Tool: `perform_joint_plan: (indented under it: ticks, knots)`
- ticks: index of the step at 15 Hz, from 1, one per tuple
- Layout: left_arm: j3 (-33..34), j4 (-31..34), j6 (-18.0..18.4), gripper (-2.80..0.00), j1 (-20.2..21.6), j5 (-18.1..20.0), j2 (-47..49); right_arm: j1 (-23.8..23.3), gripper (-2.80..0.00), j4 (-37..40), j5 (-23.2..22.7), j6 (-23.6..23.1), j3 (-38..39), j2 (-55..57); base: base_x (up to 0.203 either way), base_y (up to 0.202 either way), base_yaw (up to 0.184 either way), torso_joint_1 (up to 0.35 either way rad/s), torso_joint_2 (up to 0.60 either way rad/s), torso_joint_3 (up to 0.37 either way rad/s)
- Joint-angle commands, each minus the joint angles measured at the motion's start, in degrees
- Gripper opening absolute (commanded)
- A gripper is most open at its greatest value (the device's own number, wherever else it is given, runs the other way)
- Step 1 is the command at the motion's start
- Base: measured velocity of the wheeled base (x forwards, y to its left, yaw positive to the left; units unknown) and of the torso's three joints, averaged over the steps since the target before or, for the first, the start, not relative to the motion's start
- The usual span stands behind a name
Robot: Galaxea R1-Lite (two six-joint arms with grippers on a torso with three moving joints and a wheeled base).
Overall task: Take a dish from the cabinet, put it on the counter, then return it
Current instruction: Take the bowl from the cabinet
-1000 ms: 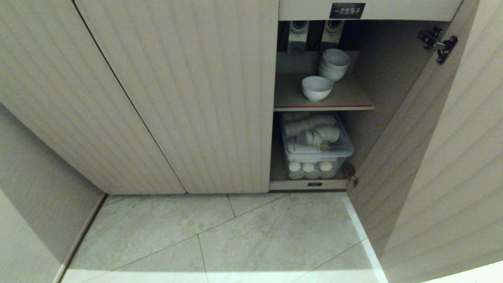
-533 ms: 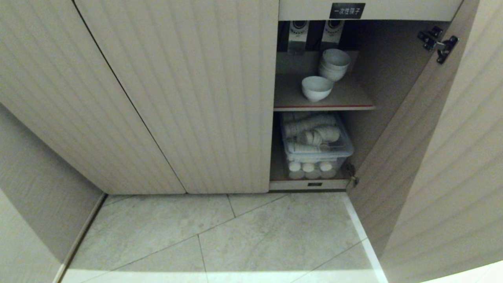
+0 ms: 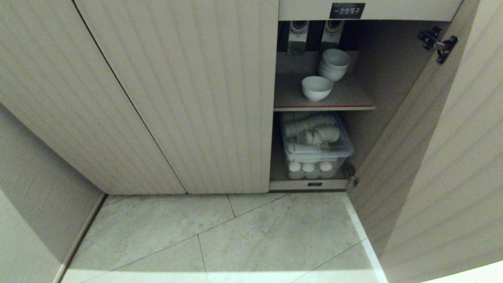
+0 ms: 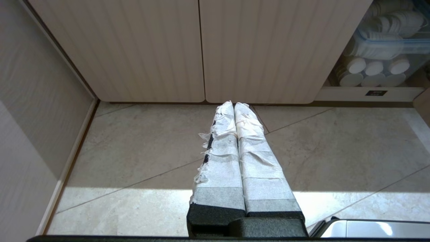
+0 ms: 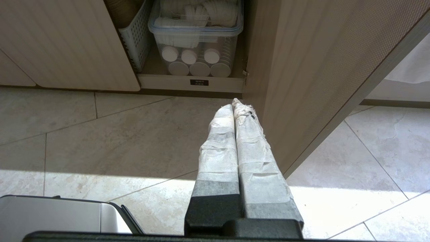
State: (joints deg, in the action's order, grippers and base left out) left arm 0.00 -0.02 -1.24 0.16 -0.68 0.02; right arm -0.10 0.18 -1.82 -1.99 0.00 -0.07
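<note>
1. White ceramic dish (image 3: pixel 316 88) sits on the cabinet (image 3: pixel 177 98) shelf (image 3: pixel 346 103), upper right of frame; not yet taken.
2. Left gripper (image 4: pixel 234 105) and right gripper (image 5: pixel 234 104): fully closed, empty, above the floor.

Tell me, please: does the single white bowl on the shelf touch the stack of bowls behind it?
Touching, as it looks. The head view shows no bare shelf between the single bowl and the stack of bowls.
</note>
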Motion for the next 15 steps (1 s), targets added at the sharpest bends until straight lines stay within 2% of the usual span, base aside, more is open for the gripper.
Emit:
perform_joint_plan:
  ticks: [1, 9, 15]
  knots:
    - [0.0, 0.0, -0.1, -2.8, 0.0, 0.0, 0.0, 0.0, -2.8, 0.0, 0.0, 0.0, 0.0, 0.1, 0.0, 0.0, 0.0, 0.0, 0.0, 0.0]
    - [0.0, -0.1, -0.3, -2.8, 0.0, -0.1, 0.0, 0.0, -2.8, 0.0, 0.0, 0.0, 0.0, 0.1, 0.0, 0.0, 0.0, 0.0, 0.0, 0.0]
    - [0.0, -0.1, -0.3, -2.8, 0.0, -0.1, 0.0, 0.0, -2.8, 0.0, 0.0, 0.0, 0.0, 0.1, 0.0, 0.142, -0.003, 0.001, 0.0, 0.002]
